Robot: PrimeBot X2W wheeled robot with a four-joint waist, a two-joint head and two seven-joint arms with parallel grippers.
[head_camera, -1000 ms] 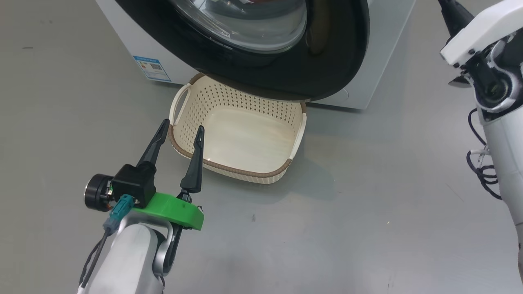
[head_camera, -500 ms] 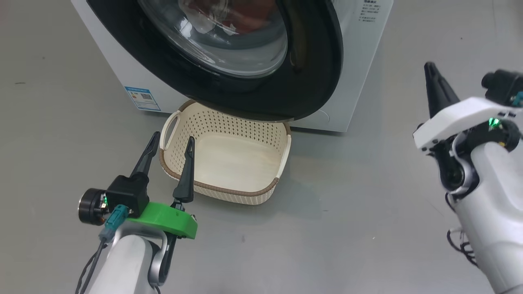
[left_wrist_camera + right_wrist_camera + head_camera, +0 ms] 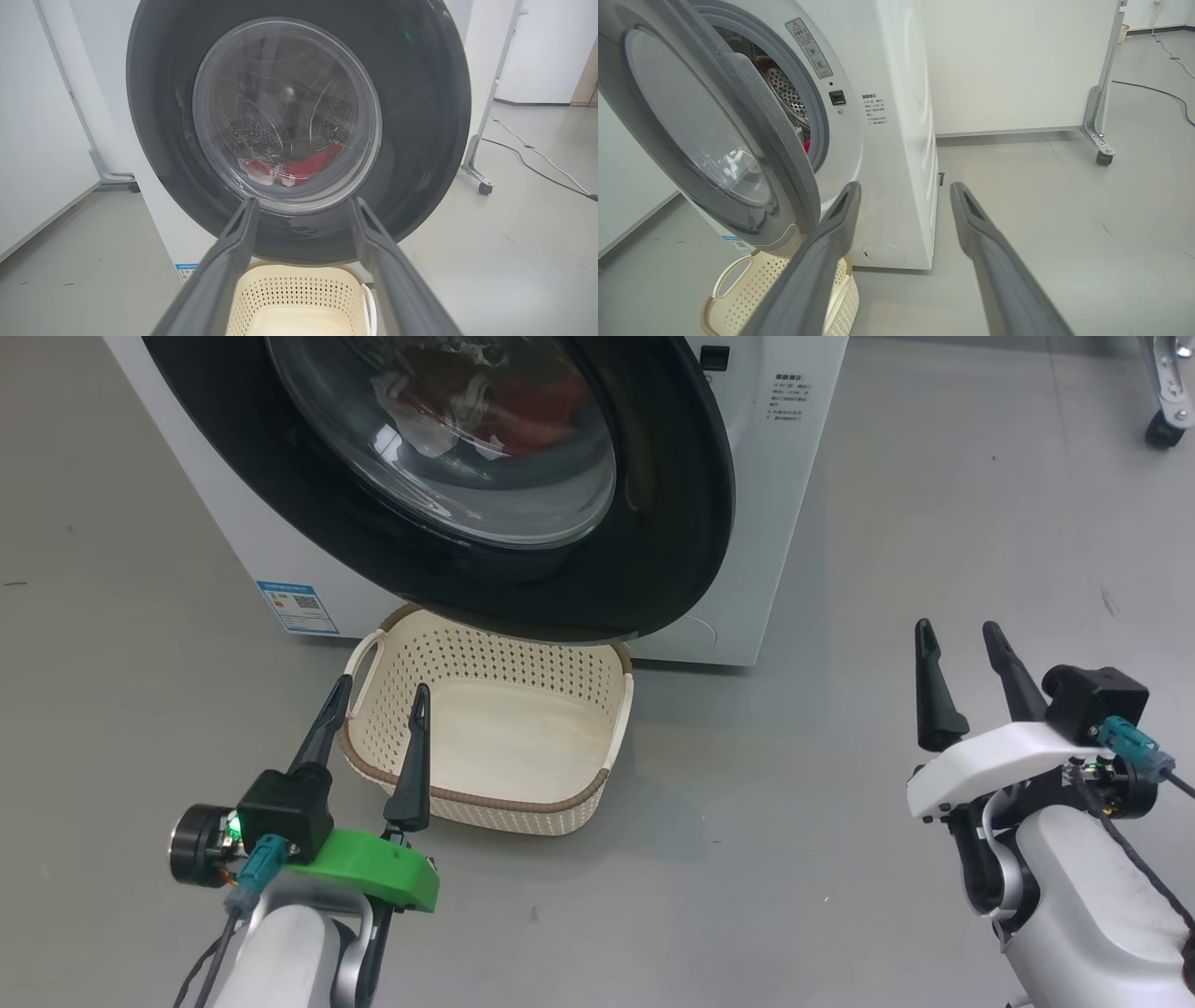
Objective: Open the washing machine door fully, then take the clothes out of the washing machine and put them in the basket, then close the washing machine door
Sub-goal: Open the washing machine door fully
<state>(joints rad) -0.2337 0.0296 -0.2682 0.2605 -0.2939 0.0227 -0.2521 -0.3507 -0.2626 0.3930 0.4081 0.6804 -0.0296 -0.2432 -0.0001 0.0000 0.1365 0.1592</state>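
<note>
While the washing machine door (image 3: 672,476) hangs partly open, swung out from the front of the washing machine (image 3: 775,523), the clothes (image 3: 523,401) lie inside, red and white showing through the door's bulging window. Down on the floor (image 3: 794,859), the basket (image 3: 485,800) sits right against the machine's foot, its far end tucked under the door's lower rim. Left tool (image 3: 385,684) hovers in front of the door, well above the basket, fingers spread wide and gripping nothing; in the head view one finger crosses the brown rim. Its wrist view has the two fingers framing the round window, red fabric low behind it, basket just below. Over on the other side, the right tool (image 3: 957,625) hangs above bare floor, well apart from basket and machine, fingers parted and empty too. Its wrist view looks past the door's edge into the gap, and there's the perforated steel drum (image 3: 784,93) with a sliver of red at the bottom.
</note>
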